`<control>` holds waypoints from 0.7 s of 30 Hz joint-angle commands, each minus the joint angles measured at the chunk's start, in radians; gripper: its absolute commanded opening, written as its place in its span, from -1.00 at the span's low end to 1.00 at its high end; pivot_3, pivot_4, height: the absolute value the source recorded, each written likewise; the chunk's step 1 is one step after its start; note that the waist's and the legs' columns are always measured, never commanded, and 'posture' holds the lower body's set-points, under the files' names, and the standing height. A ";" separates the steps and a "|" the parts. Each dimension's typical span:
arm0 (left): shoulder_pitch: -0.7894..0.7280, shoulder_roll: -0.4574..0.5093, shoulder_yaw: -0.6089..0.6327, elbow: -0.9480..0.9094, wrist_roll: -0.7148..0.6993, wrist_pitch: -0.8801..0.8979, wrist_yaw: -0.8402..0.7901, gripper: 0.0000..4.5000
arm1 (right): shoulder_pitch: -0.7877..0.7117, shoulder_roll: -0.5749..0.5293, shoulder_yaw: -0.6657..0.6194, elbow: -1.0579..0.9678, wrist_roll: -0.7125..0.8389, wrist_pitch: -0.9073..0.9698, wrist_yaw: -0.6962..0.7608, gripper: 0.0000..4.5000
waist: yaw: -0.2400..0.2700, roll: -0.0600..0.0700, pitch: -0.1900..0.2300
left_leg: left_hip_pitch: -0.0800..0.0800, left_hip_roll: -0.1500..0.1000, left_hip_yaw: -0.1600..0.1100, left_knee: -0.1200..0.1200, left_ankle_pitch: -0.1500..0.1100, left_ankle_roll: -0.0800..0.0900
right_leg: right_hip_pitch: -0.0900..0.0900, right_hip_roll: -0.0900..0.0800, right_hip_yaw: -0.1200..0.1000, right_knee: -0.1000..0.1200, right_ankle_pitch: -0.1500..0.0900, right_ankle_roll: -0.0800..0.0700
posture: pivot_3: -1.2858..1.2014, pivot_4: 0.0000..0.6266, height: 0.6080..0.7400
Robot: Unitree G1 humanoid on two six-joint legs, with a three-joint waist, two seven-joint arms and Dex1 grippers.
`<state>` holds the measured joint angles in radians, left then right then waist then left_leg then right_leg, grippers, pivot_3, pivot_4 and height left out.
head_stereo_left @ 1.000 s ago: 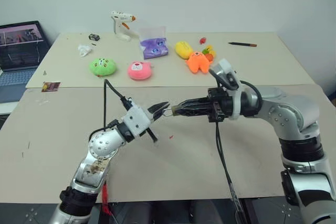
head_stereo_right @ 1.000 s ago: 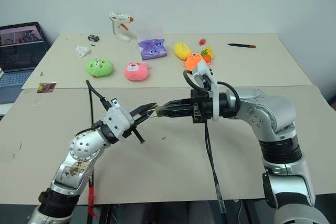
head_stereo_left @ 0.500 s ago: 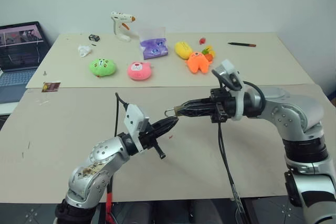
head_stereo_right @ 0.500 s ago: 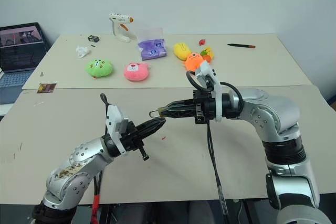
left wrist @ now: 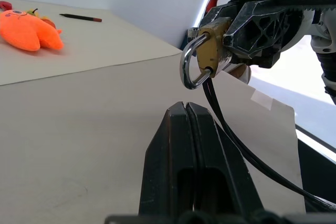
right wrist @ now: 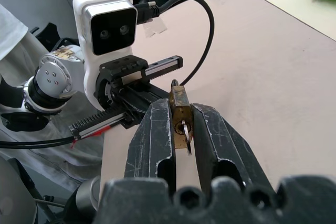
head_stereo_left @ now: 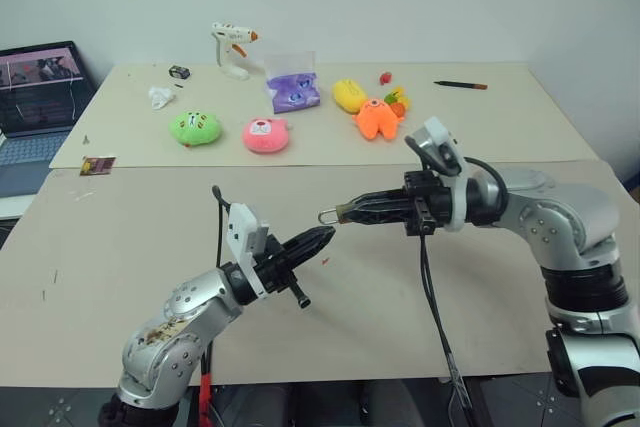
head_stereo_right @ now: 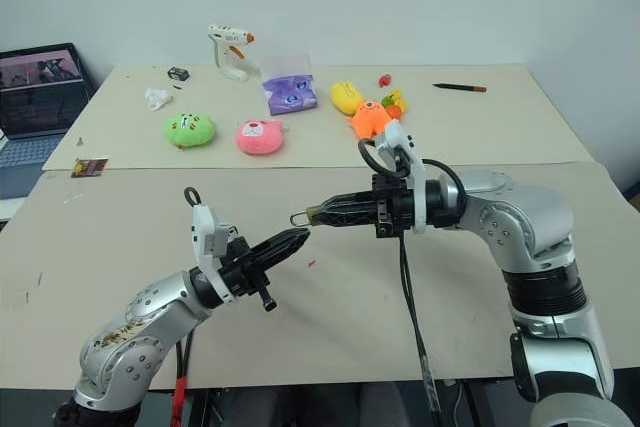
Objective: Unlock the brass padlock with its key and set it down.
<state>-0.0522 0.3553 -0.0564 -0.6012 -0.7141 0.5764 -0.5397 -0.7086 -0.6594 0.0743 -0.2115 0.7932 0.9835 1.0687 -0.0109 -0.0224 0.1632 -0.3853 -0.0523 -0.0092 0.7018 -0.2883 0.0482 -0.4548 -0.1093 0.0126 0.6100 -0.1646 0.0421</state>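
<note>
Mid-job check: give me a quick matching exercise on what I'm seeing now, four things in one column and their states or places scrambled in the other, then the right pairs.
Things:
1. brass padlock
2. left gripper
3. orange plush toy
4. pencil

States or places:
A. lying by the far right edge of the back table
B. clamped between the right gripper's fingers, above the table
C. resting beside the yellow plush toy
D. fingers shut, pointing toward the padlock, not touching it

Pairs: 1-B, 2-D, 3-C, 4-A

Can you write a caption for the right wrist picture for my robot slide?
The right gripper pinches a small brass padlock, with the left gripper close behind it above the table.
</note>
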 commanded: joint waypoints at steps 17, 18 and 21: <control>-0.002 -0.006 -0.004 -0.067 -0.017 -0.005 0.047 -0.98 | -0.011 -0.030 -0.037 -0.013 0.031 -0.005 0.041 -0.92 | 0.002 0.000 0.000 | 0.000 0.000 0.000 0.000 0.000 0.000 | 0.000 0.000 0.000 0.000 0.000 0.000 | 0.03 -0.52 0.98; -0.004 -0.006 -0.005 -0.065 -0.017 -0.006 0.048 -0.98 | -0.012 -0.032 -0.040 -0.012 0.034 -0.004 0.038 -0.92 | 0.002 0.000 0.000 | 0.000 0.000 0.000 0.000 0.000 0.000 | 0.000 0.000 0.000 0.000 0.000 0.000 | 0.03 -0.52 0.98; -0.007 -0.006 -0.005 -0.061 -0.015 -0.008 0.044 -0.98 | -0.011 -0.035 -0.044 -0.017 0.041 0.000 0.035 -0.92 | 0.001 0.000 0.000 | 0.000 0.000 0.000 0.000 0.000 0.000 | 0.000 0.000 0.000 0.000 0.000 0.000 | 0.03 -0.52 0.98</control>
<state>-0.0471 0.3523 -0.0602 -0.6416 -0.7135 0.5754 -0.4916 -0.7108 -0.6836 0.0642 -0.1892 0.8084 0.9750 1.1058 -0.0098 -0.0224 0.1632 -0.3854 -0.0523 -0.0093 0.7017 -0.2883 0.0482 -0.4548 -0.1093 0.0127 0.6097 -0.1646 0.0421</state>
